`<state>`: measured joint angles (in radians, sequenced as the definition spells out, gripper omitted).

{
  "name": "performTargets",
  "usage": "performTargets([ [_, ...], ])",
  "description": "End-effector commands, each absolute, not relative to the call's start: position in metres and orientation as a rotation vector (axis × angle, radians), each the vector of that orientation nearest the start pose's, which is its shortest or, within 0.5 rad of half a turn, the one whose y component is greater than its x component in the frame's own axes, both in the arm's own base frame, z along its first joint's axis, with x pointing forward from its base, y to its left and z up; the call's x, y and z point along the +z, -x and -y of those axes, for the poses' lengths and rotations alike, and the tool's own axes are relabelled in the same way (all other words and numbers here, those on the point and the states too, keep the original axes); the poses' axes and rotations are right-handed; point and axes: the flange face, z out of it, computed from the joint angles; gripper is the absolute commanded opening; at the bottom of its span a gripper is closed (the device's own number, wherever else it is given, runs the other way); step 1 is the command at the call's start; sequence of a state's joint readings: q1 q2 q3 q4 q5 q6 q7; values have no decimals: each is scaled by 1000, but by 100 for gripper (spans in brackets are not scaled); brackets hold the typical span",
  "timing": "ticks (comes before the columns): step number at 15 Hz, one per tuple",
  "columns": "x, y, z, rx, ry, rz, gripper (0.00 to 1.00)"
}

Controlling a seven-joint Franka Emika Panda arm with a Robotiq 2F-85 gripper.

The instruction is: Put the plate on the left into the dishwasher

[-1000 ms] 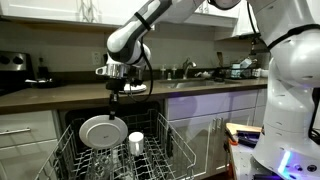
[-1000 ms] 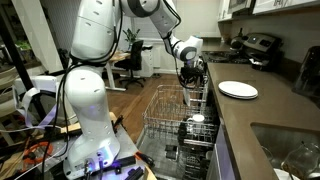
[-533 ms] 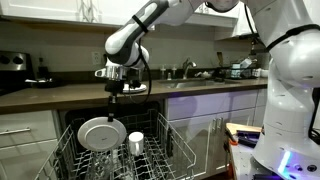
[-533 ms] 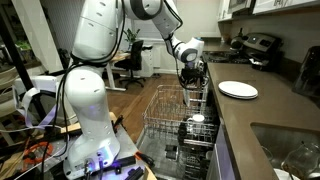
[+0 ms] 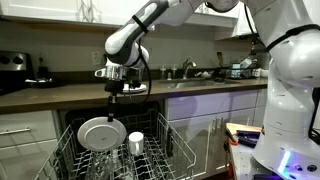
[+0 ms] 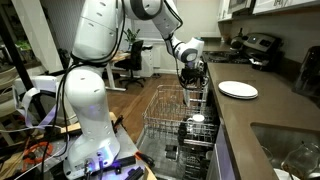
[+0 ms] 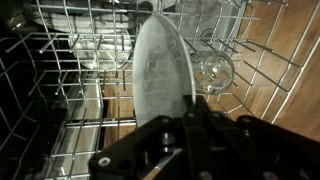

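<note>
Over dishwasher rack (image 5: 72,150): plate (image 5: 102,132) held upright by gripper, glass (image 5: 136,143) in rack just beside it; stack of plates on counter (image 6: 255,120) above.

The gripper holds the plate (image 5: 101,133) upright over the dishwasher rack's tines, a glass (image 5: 136,143) just beside.

White plates: one plate (image 5: 102,133) is held on edge by the gripper over the dishwasher (image 6: 165,115) rack, and a stack of plates lies flat on the tabletop (image 6: 245,125) just beside the dishwasher. One glass (image 7: 215,70) sits in the dishwasher, next to the upright plate. One wire rack is pulled out of the dishwasher. Above the dishwasher there is one robot arm (image 5: 150,20) with one end effector (image 5: 112,106).
</note>
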<state>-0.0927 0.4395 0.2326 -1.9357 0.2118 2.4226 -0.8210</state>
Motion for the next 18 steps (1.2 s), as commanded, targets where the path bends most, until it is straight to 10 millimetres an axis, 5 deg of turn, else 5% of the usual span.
performTargets([
  [1, 269, -624, -82, -190, 2706, 1113, 5],
  [18, 241, -638, -76, -137, 2685, 1092, 4],
])
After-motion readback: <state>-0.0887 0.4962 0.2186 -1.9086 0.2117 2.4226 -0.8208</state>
